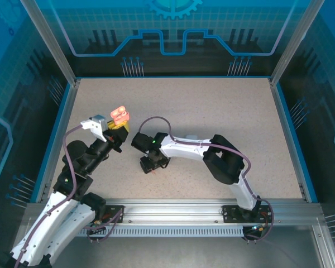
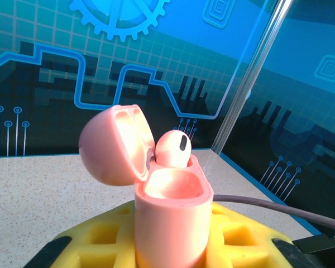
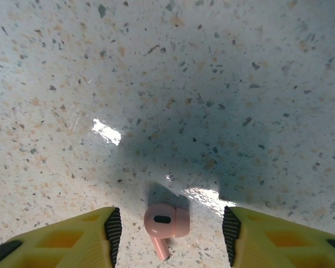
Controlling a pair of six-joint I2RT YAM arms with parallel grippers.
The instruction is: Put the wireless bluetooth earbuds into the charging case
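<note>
You're about halfway. Your left gripper [image 1: 118, 128] is clamped on the pink charging case [image 2: 170, 223], lid back, with one earbud [image 2: 174, 149] seated on the side away from the hand. The nearer well looks empty, though its rim hides the bottom. The second earbud [image 3: 166, 220] lies on the table [image 3: 156, 84] between your right gripper's [image 3: 170, 234] parted fingers, clear of both. The right wrist view shows that gap; from above, the arm covers it.
</note>
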